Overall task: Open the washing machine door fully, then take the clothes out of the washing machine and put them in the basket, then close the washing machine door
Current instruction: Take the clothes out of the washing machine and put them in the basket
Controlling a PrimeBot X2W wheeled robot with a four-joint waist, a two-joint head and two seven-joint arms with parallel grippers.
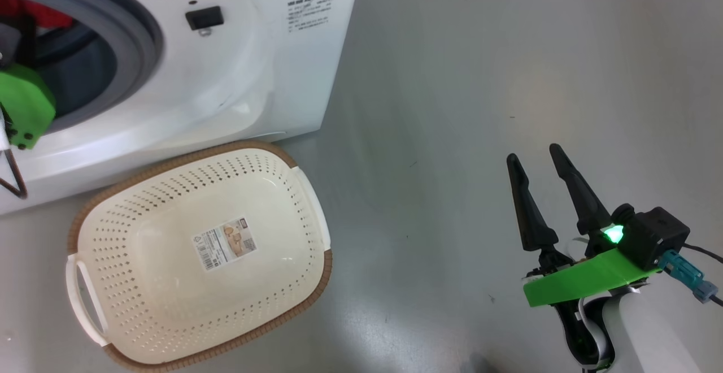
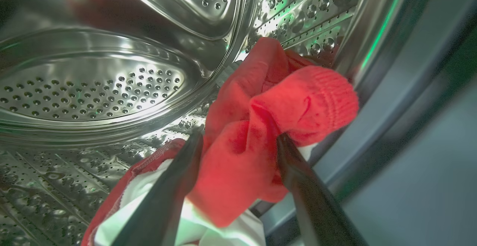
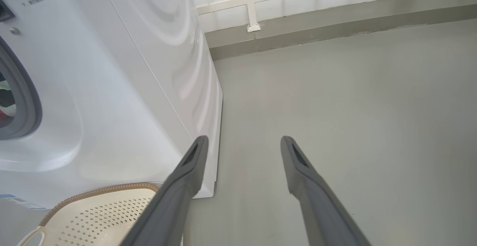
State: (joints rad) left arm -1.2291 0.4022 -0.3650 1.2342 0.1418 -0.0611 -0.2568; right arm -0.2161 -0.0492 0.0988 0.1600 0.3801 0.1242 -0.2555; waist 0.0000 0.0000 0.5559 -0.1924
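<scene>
My left pincer (image 2: 238, 139) released, fingers (image 2: 171, 190) straddling bright red soft clothes (image 2: 309, 100) in steel perforated washer drum (image 2: 93, 89); right pincer (image 1: 533, 154) released over grey floor (image 1: 452, 79).

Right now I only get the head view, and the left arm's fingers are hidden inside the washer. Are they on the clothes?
Observer: Left wrist view: the left gripper is open, its fingers on either side of a bunched red garment in the drum, not closed on it.
Operator: Anything under it?
Observer: White fabric with a red hem, lying on the drum's floor.
Operator: And past the right arm?
Observer: Right wrist view: the right gripper is open over grey floor, with a white railing along the far wall.
</scene>
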